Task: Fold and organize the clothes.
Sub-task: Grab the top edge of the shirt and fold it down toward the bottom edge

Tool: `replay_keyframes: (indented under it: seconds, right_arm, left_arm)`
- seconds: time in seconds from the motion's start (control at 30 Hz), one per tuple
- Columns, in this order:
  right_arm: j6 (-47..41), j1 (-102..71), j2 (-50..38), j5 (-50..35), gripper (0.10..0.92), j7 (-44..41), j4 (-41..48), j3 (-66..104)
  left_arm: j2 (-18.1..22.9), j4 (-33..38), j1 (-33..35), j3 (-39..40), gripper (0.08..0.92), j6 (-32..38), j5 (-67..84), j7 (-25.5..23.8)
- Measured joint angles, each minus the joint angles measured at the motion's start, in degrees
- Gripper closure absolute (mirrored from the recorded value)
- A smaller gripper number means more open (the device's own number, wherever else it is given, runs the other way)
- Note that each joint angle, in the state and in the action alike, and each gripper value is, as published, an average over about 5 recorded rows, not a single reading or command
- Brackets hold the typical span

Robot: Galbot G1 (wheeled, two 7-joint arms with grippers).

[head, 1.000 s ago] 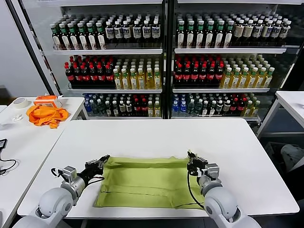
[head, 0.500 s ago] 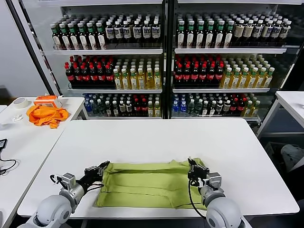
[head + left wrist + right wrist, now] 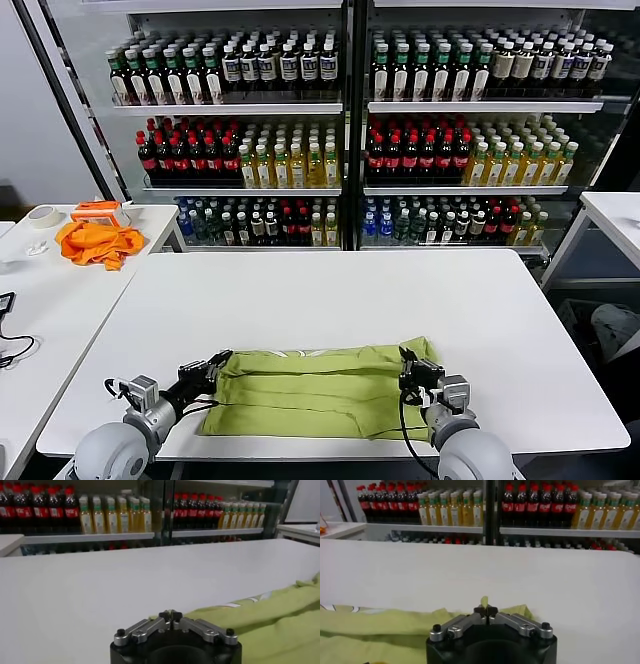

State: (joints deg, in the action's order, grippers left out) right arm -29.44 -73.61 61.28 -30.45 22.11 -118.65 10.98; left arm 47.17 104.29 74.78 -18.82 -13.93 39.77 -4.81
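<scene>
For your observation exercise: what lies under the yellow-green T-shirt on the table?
The T-shirt is folded over itself, so its lower layer lies under the top layer, and the white table lies under both. The table surface beneath is covered. The left gripper and right gripper pinch its far corners.

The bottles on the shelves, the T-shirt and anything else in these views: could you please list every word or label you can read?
Nothing is legible.
Bottles: labels too small to read.
T-shirt: a strip of white print shows at its far fold, unreadable.
Orange box on the side table: marks too small.
</scene>
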Motion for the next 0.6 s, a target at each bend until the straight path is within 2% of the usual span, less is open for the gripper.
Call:
replay_keyframes:
  seconds: [0.5, 0.6]
  right_arm:
    - [-0.22, -0.91, 0.08, 1.15, 0.919, -0.4, 1.51, -0.04]
    - [-0.48, -1.38, -0.05, 1.32, 0.896, -0.64, 1.43, -0.15]
  left_arm:
    - [-0.75, 2.4, 2.26, -1.71, 0.916, -2.24, 0.73, 0.76]
    - [-0.74, 2.94, 2.9, -1.7, 0.899, -2.98, 0.48, 1.11]
